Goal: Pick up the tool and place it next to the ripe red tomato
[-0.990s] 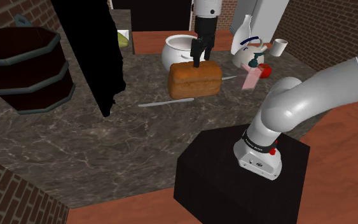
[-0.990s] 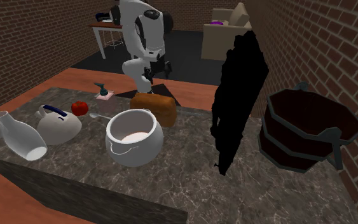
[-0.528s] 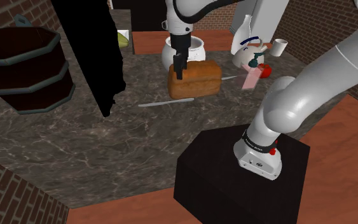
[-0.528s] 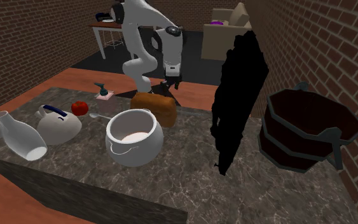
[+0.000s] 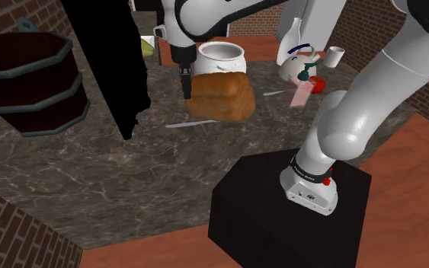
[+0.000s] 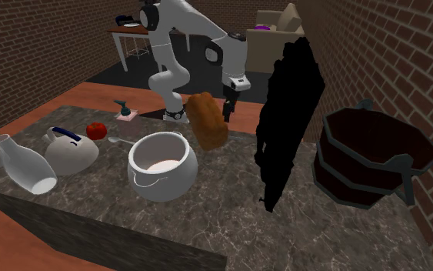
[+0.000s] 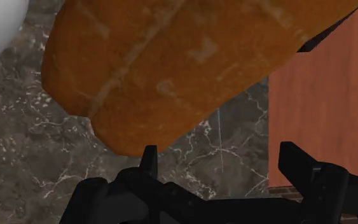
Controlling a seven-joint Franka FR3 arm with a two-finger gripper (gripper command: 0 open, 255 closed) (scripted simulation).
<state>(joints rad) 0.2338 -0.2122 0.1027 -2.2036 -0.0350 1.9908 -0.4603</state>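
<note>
The gripper (image 5: 186,85), fingers wide and empty, is now left of the loaf (image 5: 220,95), which has tipped aside, while the thin tool (image 5: 197,122) just below stays untouched.

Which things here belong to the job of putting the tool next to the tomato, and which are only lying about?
For the job:
thin grey tool on the counter
red tomato
hand, open

Lying about:
brown loaf
white pot
white kettle
pink dispenser
dark tub
</note>
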